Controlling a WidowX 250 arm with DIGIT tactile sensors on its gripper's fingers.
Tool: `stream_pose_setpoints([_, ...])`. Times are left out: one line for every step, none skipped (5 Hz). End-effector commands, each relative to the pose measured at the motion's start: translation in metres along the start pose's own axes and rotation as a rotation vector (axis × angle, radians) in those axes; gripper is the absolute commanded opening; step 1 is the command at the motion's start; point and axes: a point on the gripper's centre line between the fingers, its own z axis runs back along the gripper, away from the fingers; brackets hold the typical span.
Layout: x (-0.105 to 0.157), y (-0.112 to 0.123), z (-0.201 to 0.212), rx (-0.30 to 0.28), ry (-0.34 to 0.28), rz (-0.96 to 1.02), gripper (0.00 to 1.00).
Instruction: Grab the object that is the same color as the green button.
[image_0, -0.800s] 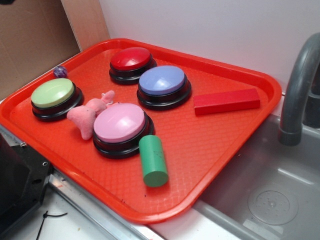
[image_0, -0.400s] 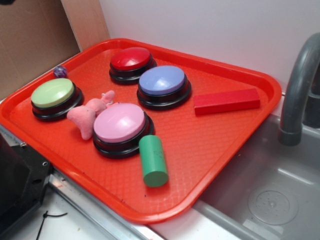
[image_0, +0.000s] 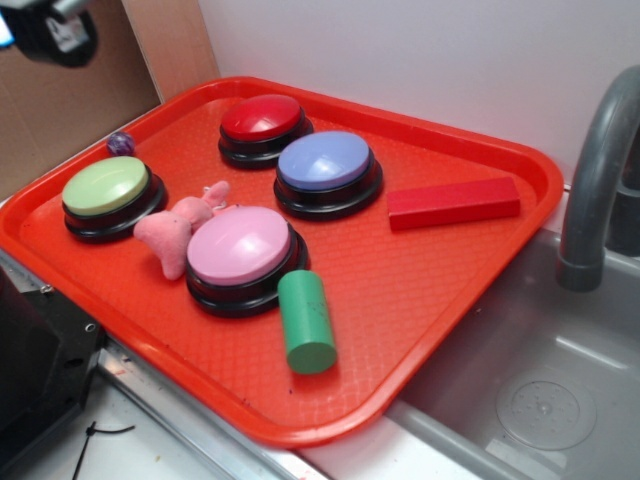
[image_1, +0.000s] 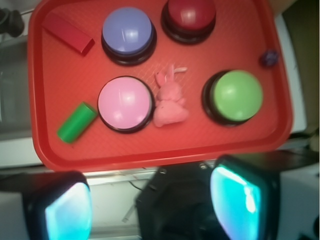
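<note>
A small green cylinder block (image_0: 307, 322) lies on its side on the red tray (image_0: 420, 290), just right of the pink button (image_0: 240, 247); in the wrist view the block (image_1: 76, 122) is at the tray's lower left. The pale green button (image_0: 106, 187) sits on a black base at the tray's left and shows in the wrist view (image_1: 236, 95) at the right. My gripper (image_1: 156, 207) is open and empty, high above the tray's near edge. Only a part of it shows at the top left of the exterior view (image_0: 50, 28).
A red button (image_0: 262, 118), a blue button (image_0: 324, 162), a red rectangular block (image_0: 453, 202), a pink plush toy (image_0: 178, 228) and a small purple ball (image_0: 120, 143) are on the tray. A grey sink (image_0: 540, 390) and faucet (image_0: 598, 170) lie to the right.
My gripper has come into the top left corner of the exterior view. Nothing on the tray has moved.
</note>
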Motion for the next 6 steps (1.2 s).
stream_pose_setpoints([0.012, -0.045, -0.044, -0.094, -0.004, 0.294, 1.0])
stream_pose_setpoints([0.015, -0.069, -0.074, -0.151, 0.016, 0.47, 1.0])
stream_pose_setpoints([0.014, -0.094, -0.106, -0.128, -0.008, 0.567, 1.0])
stream_pose_setpoints([0.017, -0.103, -0.136, -0.11, -0.004, 0.623, 1.0])
stream_pose_setpoints([0.021, -0.108, -0.157, -0.104, 0.026, 0.624, 1.0])
stream_pose_setpoints([0.023, -0.104, -0.174, -0.079, 0.026, 0.636, 1.0])
